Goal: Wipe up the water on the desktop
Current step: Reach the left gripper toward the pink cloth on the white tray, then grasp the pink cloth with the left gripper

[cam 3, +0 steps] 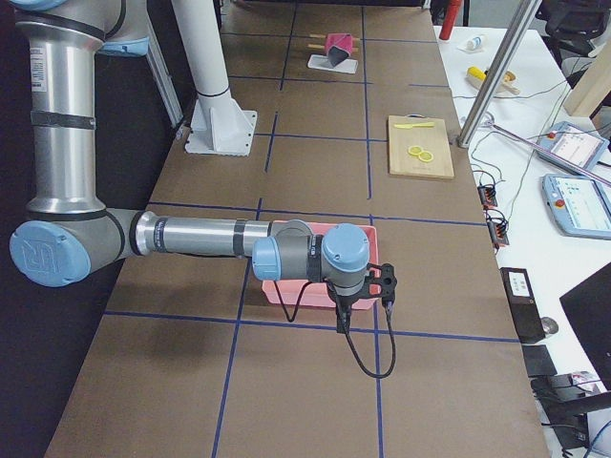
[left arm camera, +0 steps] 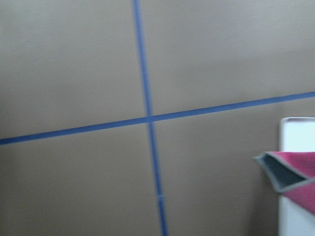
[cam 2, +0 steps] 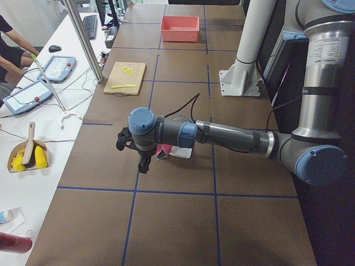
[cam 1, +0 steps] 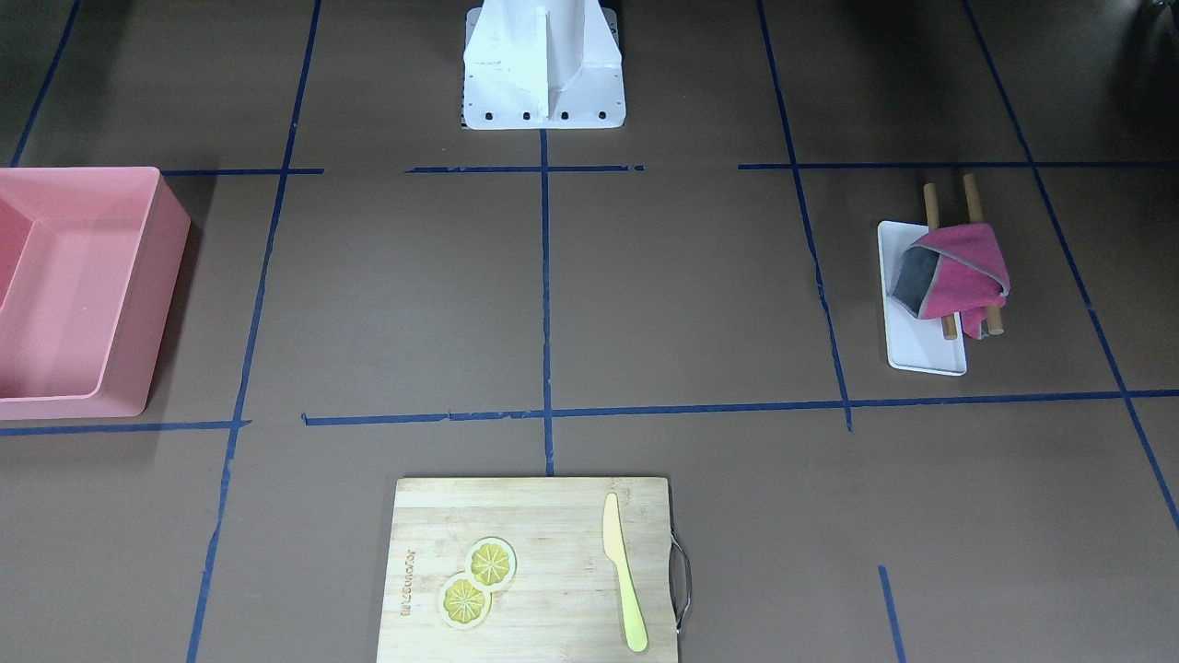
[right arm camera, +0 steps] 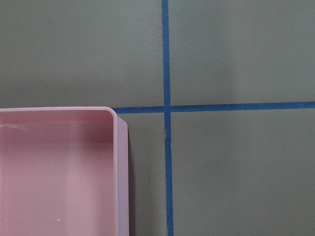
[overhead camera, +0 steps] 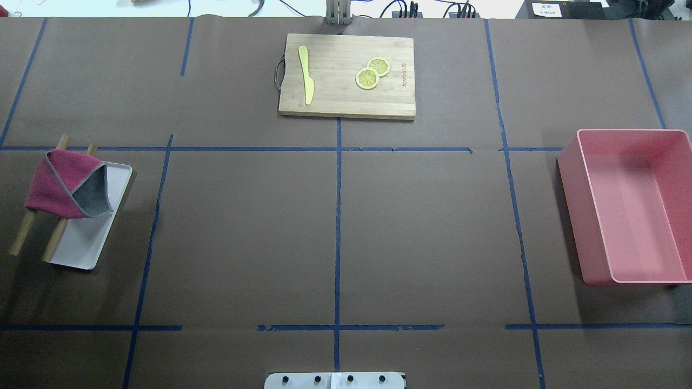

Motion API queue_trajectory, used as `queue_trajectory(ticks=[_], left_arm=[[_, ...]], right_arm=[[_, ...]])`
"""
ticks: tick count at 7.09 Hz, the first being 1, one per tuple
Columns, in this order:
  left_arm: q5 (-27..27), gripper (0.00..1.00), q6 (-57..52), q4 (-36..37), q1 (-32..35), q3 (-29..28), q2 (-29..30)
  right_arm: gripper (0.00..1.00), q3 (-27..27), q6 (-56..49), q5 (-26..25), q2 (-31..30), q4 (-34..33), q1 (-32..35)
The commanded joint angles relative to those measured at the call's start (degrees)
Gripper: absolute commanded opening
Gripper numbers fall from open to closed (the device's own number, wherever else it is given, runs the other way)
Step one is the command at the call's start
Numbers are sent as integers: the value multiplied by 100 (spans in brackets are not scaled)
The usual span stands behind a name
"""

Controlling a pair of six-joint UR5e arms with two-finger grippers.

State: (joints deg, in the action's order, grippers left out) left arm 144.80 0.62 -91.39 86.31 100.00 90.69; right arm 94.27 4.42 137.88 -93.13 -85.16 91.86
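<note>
The brown desktop (overhead camera: 243,243) with blue tape lines lies under everything. On its left, a red-and-grey cloth (overhead camera: 59,183) is draped on two sticks (overhead camera: 20,237), partly over a white tray (overhead camera: 81,248). The left gripper (cam 2: 133,152) hovers near the cloth (open). At the far middle, a board (overhead camera: 346,102) holds a yellow knife (overhead camera: 307,75) and two lemon slices (overhead camera: 367,79). On the right sits a pink box (overhead camera: 589,237). The right gripper (cam 3: 363,298) hovers by it, also open.

The pink bin (cam 1: 147,304) runs off the front view's edge; the cloth (cam 1: 963,267) hides the middles of two rods (cam 1: 931,204); the left wrist view is blurred.
</note>
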Motion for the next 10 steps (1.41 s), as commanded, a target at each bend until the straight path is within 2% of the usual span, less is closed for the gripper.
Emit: queue_trajectory(ticks=[1, 2, 3, 4, 5, 7, 9, 10], left_arm=[[233, 100, 2062, -841, -735, 395, -33], [145, 100, 2726, -1141, -1226, 363, -68], [-360, 100, 3063, -1353, -1613, 336, -130], [-496, 100, 3536, -1755, -1835, 293, -130], [-506, 99, 3898, -2151, -1950, 257, -226], [-506, 94, 3990, -2251, -2074, 213, -218], [-506, 84, 3963, -2251, -2074, 117, -166], [-506, 70, 3963, -2251, -2074, 82, -148]], right_arm=[[100, 3, -3, 151, -12, -1, -2], [100, -5, -3, 143, -29, 0, -2], [100, -5, -3, 151, -21, 0, -2], [100, -5, 6, 125, 49, 0, -36], [100, -5, 6, 116, 50, 0, -63], [100, -5, 6, 116, 59, 8, -63], [100, -5, 6, 108, 76, 8, -72], [100, -5, 6, 108, 85, 8, -72]])
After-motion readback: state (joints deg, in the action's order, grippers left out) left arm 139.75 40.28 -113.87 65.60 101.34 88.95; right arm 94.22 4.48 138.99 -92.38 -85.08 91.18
